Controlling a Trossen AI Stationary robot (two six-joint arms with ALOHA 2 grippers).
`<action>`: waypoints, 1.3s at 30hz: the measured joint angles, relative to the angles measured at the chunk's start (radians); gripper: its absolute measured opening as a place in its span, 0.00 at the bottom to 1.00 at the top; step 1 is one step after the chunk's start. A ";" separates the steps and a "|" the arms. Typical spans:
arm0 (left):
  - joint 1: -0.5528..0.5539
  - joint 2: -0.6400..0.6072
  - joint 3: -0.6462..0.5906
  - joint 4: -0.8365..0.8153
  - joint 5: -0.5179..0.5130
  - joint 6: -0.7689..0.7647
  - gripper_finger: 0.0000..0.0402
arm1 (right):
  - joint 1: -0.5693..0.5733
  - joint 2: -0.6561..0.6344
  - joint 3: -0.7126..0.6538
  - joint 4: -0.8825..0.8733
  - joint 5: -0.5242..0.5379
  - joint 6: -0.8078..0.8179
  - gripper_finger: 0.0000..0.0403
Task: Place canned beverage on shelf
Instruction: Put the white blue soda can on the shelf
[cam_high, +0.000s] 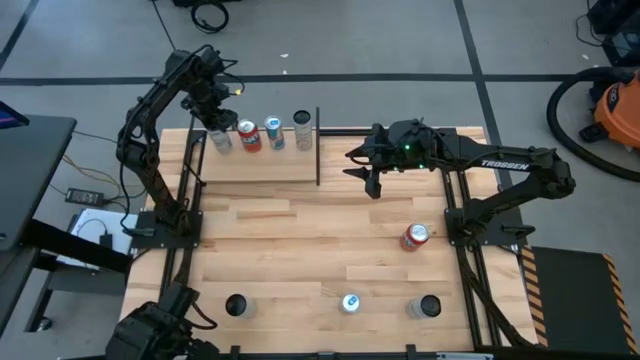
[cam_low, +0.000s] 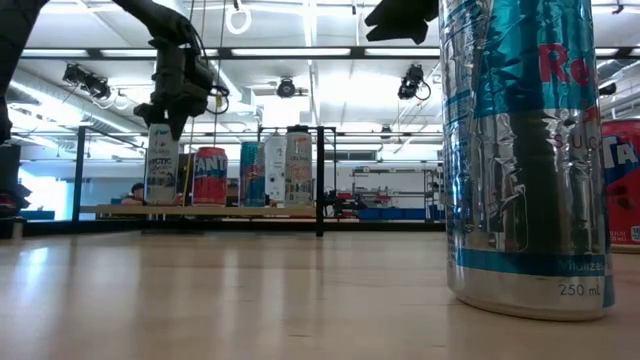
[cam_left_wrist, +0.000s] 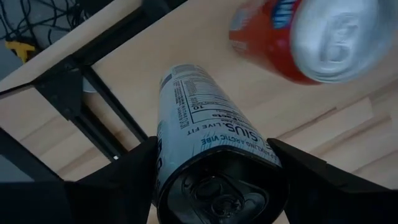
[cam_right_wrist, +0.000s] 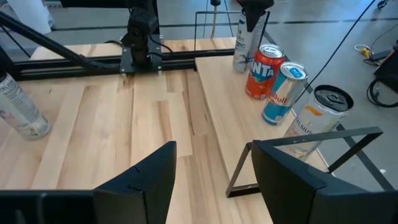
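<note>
Grey floor with dark seam lines surrounds a plank-wood table (cam_high: 300, 250) in the high view. Shelf (cam_high: 262, 165), a pale wood panel with thin black rods, sits at the upper left of the table. Four cans stand on it in a row: white can (cam_high: 221, 138) at the left end, then red can (cam_high: 249, 135), blue-silver can (cam_high: 273, 133), and pale can (cam_high: 303, 130) nearest the upright black rod.

Left gripper (cam_high: 212, 112) is at upper left of the high view, right above the white can; in the left wrist view its fingers (cam_left_wrist: 118, 180) sit on both sides of the can's top, part open. White can stands upright with its base on the shelf in the low view.

Right gripper (cam_high: 362, 165) hovers at upper centre-right, just right of the shelf's rod, fingers (cam_right_wrist: 143, 177) spread apart and holding nothing.

Off the shelf on the table: another red can (cam_high: 415, 237) at centre right, plus three cans along the bottom edge, dark-topped can (cam_high: 236, 305) left, blue-topped can (cam_high: 350, 302) middle, dark-topped can (cam_high: 428, 306) right.
</note>
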 joint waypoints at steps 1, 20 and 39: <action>0.004 0.002 -0.001 0.000 0.000 0.009 0.68 | 0.000 0.000 0.000 0.000 0.000 0.000 0.54; 0.026 0.008 -0.001 0.026 0.029 -0.001 0.68 | 0.000 0.000 0.000 -0.001 0.000 -0.002 0.54; 0.036 0.032 -0.050 0.027 0.046 0.015 0.68 | 0.000 0.000 0.000 -0.003 -0.001 -0.002 0.54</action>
